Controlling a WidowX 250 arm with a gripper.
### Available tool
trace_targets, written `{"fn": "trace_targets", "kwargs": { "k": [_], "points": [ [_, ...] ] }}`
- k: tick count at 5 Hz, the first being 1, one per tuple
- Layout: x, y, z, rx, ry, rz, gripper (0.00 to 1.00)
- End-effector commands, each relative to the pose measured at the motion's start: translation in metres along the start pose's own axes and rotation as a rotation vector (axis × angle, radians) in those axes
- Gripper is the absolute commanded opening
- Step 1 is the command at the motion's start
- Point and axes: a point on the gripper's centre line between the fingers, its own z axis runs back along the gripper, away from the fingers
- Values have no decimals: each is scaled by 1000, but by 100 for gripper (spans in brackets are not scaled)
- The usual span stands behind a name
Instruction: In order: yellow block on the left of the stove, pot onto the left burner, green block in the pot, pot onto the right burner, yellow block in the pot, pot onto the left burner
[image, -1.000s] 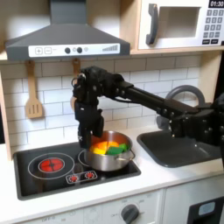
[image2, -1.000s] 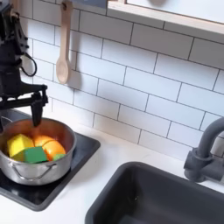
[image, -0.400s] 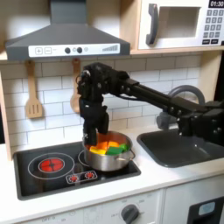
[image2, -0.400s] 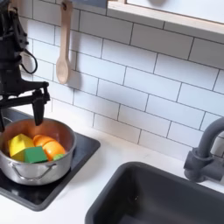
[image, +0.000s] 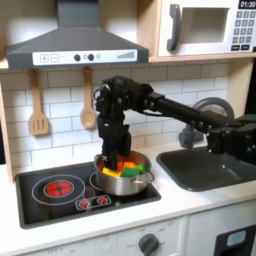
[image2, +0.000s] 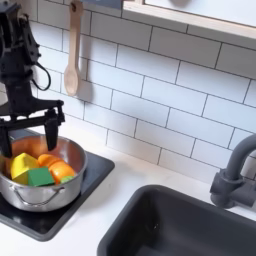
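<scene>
The steel pot (image: 143, 181) (image2: 48, 196) sits on the right burner of the black stove (image: 40, 205) (image2: 92, 175). The left burner (image: 59, 187) with its bright red middle is bare. Inside the pot lie the yellow block (image: 108, 171) (image2: 22, 164), the green block (image: 131, 173) (image2: 40, 177) and an orange piece (image2: 60, 170). My gripper (image: 113, 158) (image2: 33, 134) hangs open just above the pot's inside, over the yellow block. Its fingers (image2: 56, 128) are spread wide and hold nothing.
A wooden spoon (image: 87, 103) (image2: 72, 62) and a spatula (image: 38, 112) hang on the tiled wall behind the stove. A dark sink (image: 205, 168) (image2: 190, 225) with a grey faucet (image: 208, 108) (image2: 236, 177) lies on the first exterior view's right. A range hood (image: 75, 45) overhangs the stove.
My gripper has moved toward the first exterior view's right over the pot. Both spread fingers now show above the blocks. The pot and blocks have not moved.
</scene>
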Motion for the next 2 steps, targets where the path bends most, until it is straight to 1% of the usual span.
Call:
{"fn": "trace_targets", "kwargs": {
  "k": [1, 2],
  "points": [
    [-1, 1, -9, 25, 2, -5, 100],
    [-1, 3, -12, 29, 5, -4, 100]
  ]
}}
